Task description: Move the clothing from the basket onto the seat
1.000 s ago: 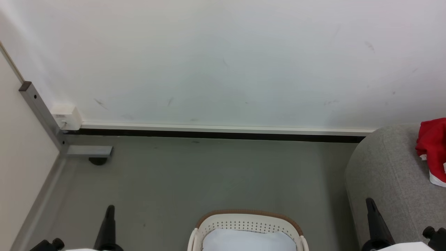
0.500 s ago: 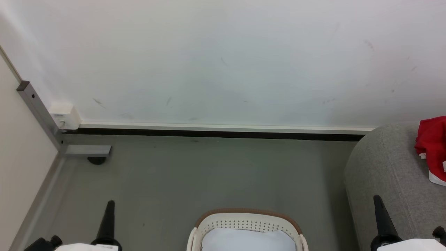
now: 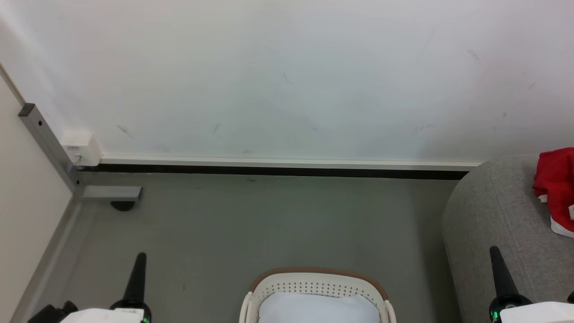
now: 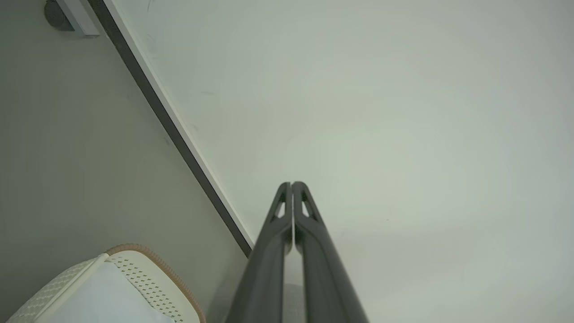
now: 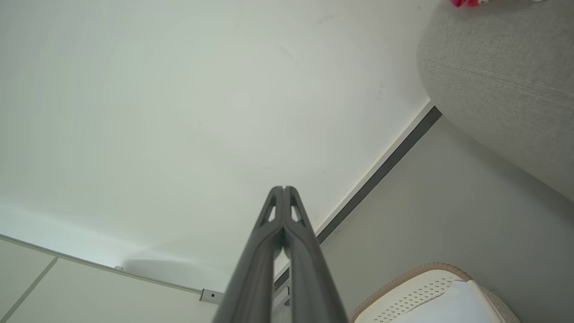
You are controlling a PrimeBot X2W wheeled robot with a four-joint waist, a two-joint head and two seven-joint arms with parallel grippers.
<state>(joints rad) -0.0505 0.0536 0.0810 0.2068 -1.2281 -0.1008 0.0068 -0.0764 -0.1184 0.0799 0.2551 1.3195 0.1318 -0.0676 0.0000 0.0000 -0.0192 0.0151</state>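
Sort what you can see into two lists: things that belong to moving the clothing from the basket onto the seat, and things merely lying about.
Belongs to the job: red clothing, on the grey seat; cream basket; left gripper, shut; right gripper, shut.

Just lying about: pale pad in the basket; grey metal bracket on the floor; white box at the skirting.

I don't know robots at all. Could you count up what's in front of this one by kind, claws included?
Grippers: 2, the left gripper and the right gripper, both shut
Baskets: 1, the basket on the floor
Pads: 1, the pale pad inside the basket
Garments: 1, the red garment lying on the sofa
Sofas: 1, the sofa
Total: 6
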